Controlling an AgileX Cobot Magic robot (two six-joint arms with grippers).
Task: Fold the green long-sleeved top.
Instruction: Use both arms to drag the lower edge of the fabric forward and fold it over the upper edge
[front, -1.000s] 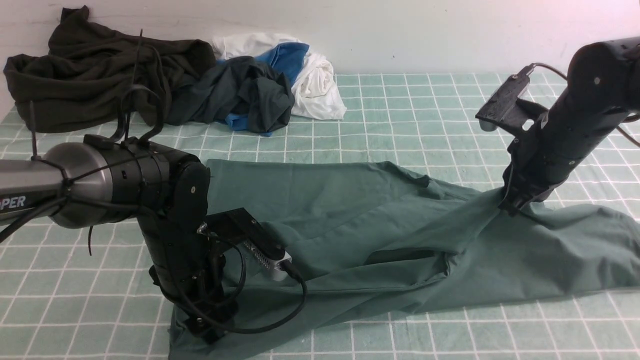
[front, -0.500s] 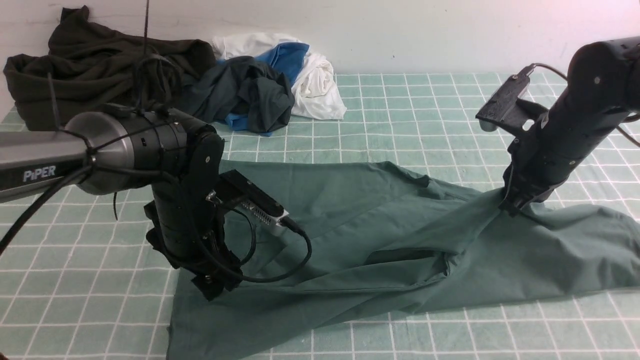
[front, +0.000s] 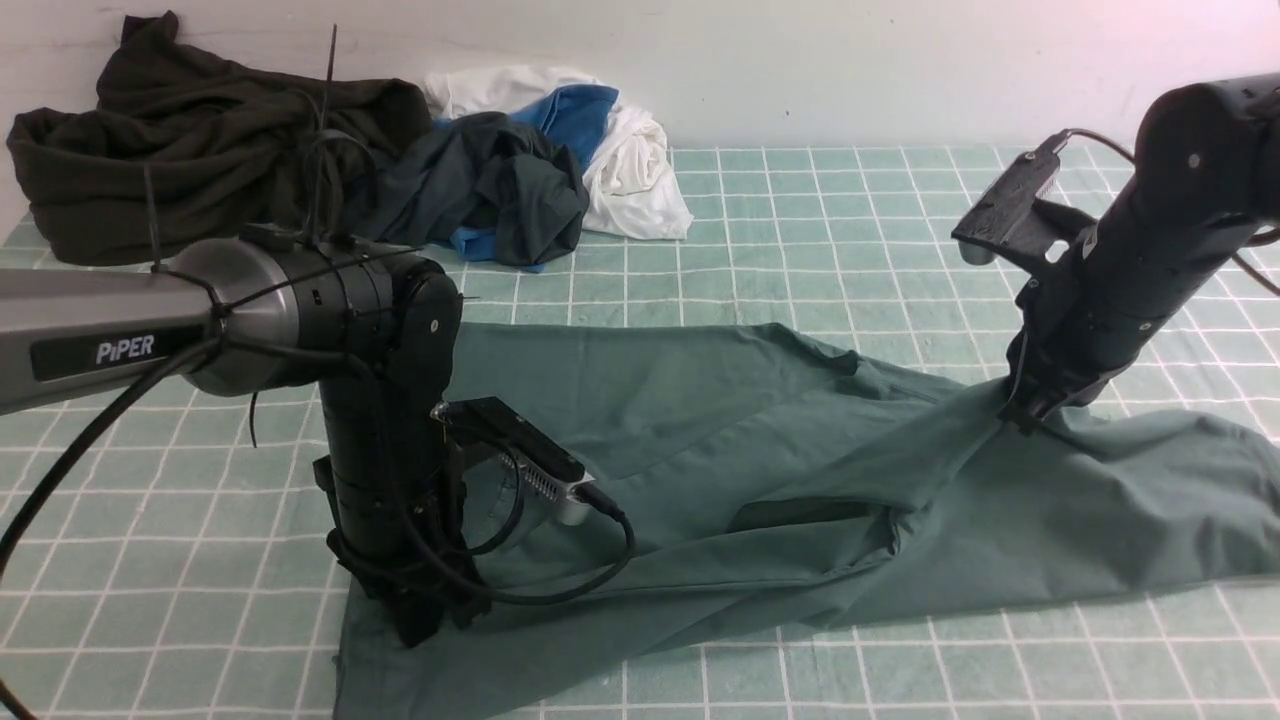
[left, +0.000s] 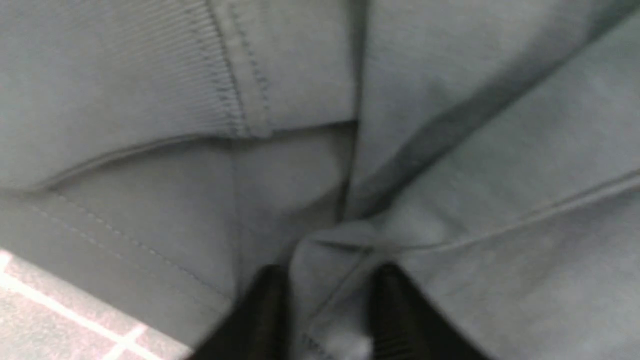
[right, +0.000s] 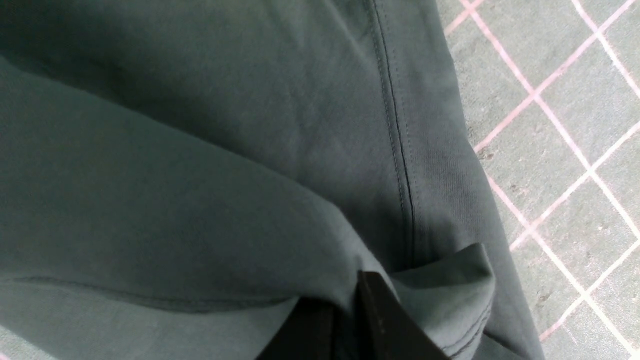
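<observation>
The green long-sleeved top (front: 760, 450) lies spread across the checked cloth, rumpled toward the right. My left gripper (front: 420, 625) points down onto the top's near left corner. In the left wrist view, its two black fingers (left: 272, 305) are closing with a raised fold of the green fabric (left: 330, 280) between them. A ribbed cuff (left: 125, 90) lies just beyond them. My right gripper (front: 1018, 418) is shut on the top at the right and holds a peak of fabric up off the cloth. In the right wrist view, that fabric (right: 280, 235) drapes over its closed fingers (right: 380, 320).
A very dark olive-black garment (front: 180, 150) is heaped at the back left against the wall. Beside it lies a dark navy-grey garment (front: 500, 190) with blue and white cloth (front: 630, 170). The green checked cloth (front: 800, 220) covers the table.
My left arm has turned more upright over the top's near left corner, and its jaws are closing from wide open onto a fold. The right arm has not moved.
</observation>
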